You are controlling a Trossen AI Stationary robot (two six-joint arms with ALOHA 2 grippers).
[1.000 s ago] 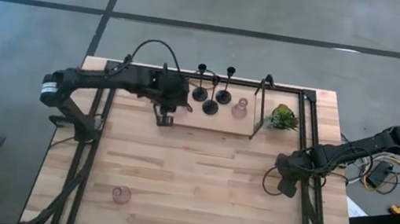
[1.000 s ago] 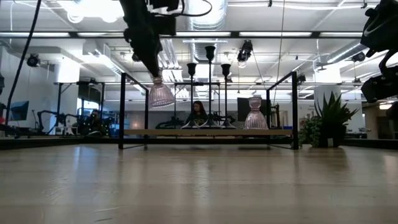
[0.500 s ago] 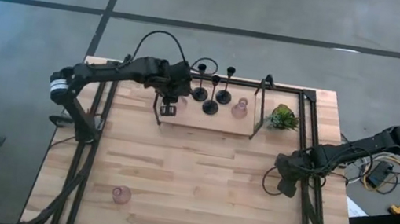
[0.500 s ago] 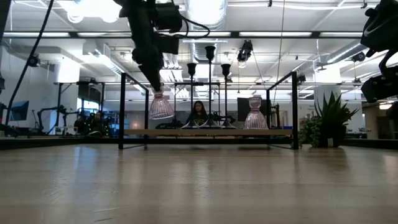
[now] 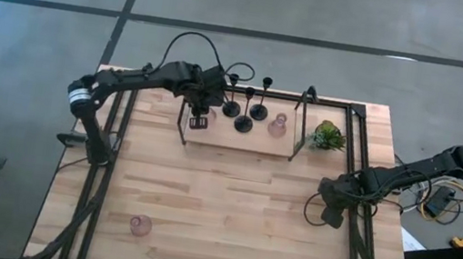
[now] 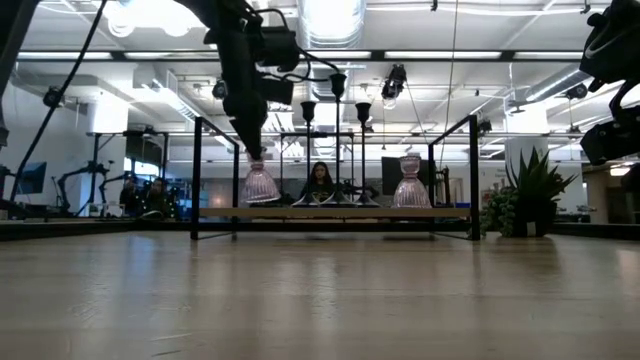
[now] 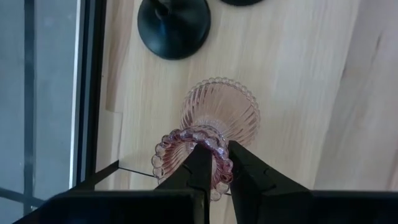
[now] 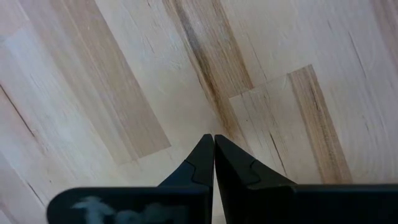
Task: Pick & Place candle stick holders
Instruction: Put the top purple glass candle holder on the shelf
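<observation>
My left gripper (image 5: pixel 198 122) is shut on a pink glass holder (image 7: pixel 219 111) over the left end of a raised wooden board (image 5: pixel 252 143) at the table's far side. In the low view the glass (image 6: pixel 260 185) hangs with its base at or just above the board. Three black holders (image 5: pixel 243 122) and a second pink glass (image 5: pixel 278 125) stand on their bases on the board. A third pink glass (image 5: pixel 140 224) stands on the table at the near left. My right gripper (image 5: pixel 328 215) is shut and empty over the table at the right. My left gripper holds the pink glass by its beaded top rim (image 7: pixel 214 142), one finger seemingly inside the cup and one outside. The fingers (image 7: pixel 198 163) come from above, pointing down. The glass hangs upright below them, flared base down; whether the base touches the board I cannot tell.
A black metal frame (image 5: pixel 301 121) stands around the board. A small green plant (image 5: pixel 327 136) stands just right of it. Black rails (image 5: pixel 108 157) run along the table's left and right sides. Bare wood lies in the table's middle and near part.
My left gripper has gone toward the table's far edge and down, carrying the pink glass from the board's near edge to over its left end. The glass has stayed upright and now hangs much lower, close to the board.
</observation>
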